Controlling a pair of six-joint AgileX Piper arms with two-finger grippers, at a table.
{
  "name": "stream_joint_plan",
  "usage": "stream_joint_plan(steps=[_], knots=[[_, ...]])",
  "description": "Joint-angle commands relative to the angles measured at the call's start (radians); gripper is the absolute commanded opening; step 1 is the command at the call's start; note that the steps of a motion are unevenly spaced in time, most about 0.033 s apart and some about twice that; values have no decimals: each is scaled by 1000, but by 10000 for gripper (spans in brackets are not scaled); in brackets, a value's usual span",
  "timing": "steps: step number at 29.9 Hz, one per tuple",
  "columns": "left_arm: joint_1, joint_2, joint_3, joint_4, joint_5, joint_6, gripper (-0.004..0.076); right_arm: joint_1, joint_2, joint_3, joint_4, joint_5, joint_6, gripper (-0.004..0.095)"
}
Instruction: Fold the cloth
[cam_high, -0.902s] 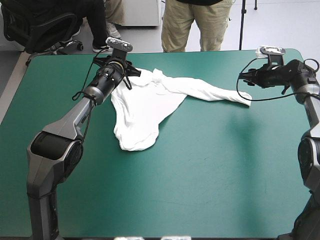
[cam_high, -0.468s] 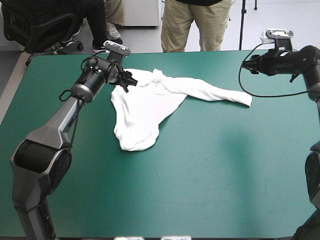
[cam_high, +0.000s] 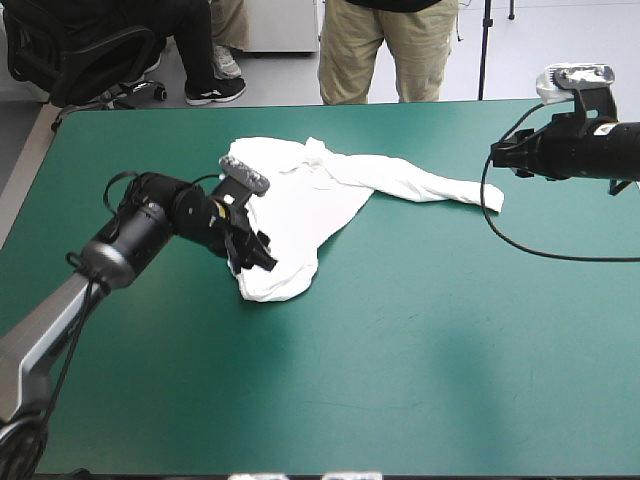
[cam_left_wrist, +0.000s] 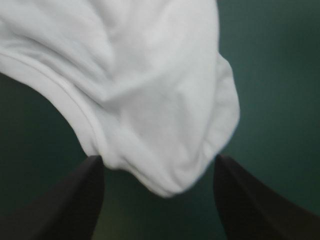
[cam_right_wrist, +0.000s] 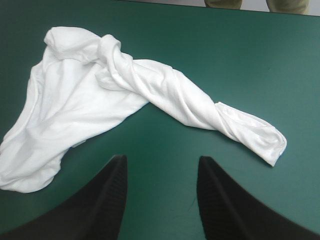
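Observation:
The white T-shirt (cam_high: 300, 200) lies crumpled on the far middle of the teal-green cover, with a twisted arm of cloth reaching right and a rounded lobe toward the front. My left gripper (cam_high: 262, 262) is well above that front lobe, open. The left wrist view shows the T-shirt's lobe (cam_left_wrist: 150, 90) just ahead of the left gripper (cam_left_wrist: 157, 162), between its spread fingers. My right gripper (cam_high: 497, 158) hangs open above the table, beyond the twisted end. In its own view the right gripper (cam_right_wrist: 161, 162) looks down on the whole T-shirt (cam_right_wrist: 75, 100), apart from it.
The table's far edge (cam_high: 400, 103) runs a short way behind the shirt. The teal-green cover (cam_high: 420, 340) stretches from the shirt to the front and right edges.
My left gripper left the shirt's far left corner and swung forward to its front lobe. The right gripper rose and drew back to the right. The shirt stayed in place.

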Motion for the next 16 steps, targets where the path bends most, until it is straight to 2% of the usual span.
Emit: stream_joint_plan(steps=[1, 5, 8, 16], knots=[[-21, -136, 89, 11, -65, -64, 454, -7, -94, -14, 49, -27, -13, 416], [-19, -154, 199, 65, -130, -195, 454, -7, -124, -14, 54, -24, -13, 416], [-19, -126, 272, 104, -227, -283, 454, -7, -128, -14, 63, -7, -13, 416], [-19, 25, 298, 100, -356, -335, 454, -7, -128, -11, 57, 1, -13, 414]])
